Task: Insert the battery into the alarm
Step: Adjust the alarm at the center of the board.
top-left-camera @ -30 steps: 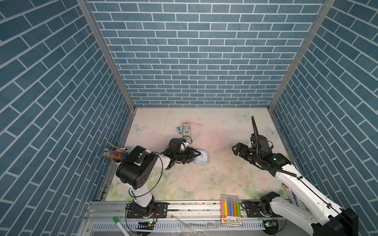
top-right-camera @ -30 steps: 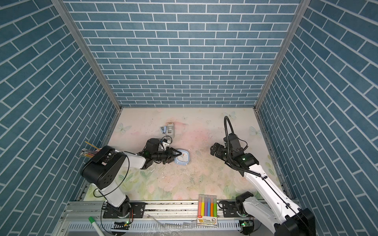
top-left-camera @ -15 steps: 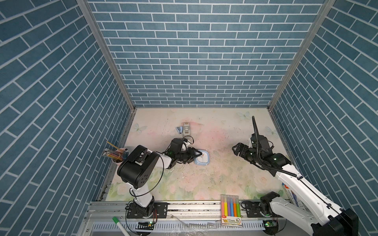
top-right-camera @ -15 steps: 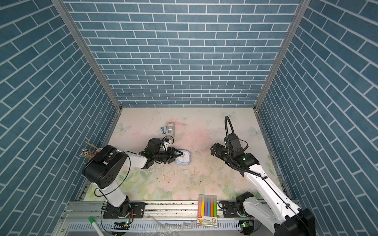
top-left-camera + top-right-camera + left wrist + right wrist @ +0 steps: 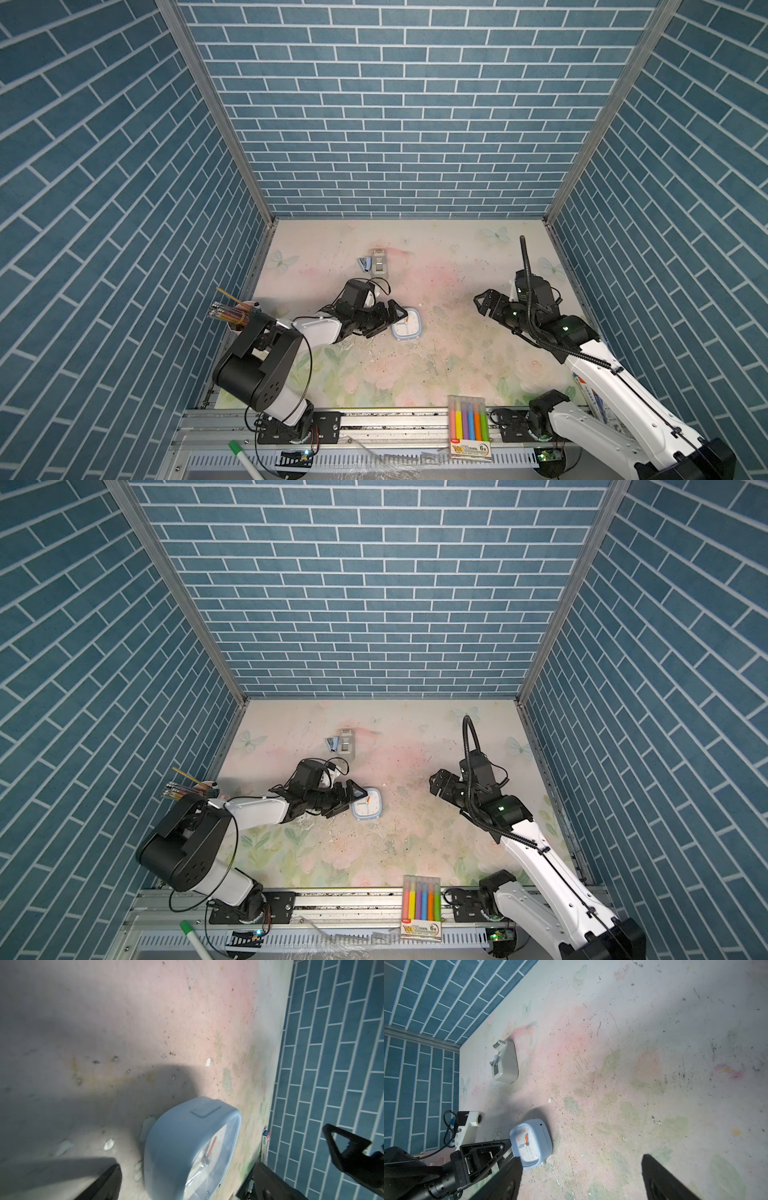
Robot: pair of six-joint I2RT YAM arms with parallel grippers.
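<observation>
Alarm lies face up on the counter beside the spread left end effector; right end effector is spread too.

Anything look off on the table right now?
Alarm lies face up by the open left gripper, back toward the mat. No battery shows in any view. Dark and white flecks litter the mat.
</observation>
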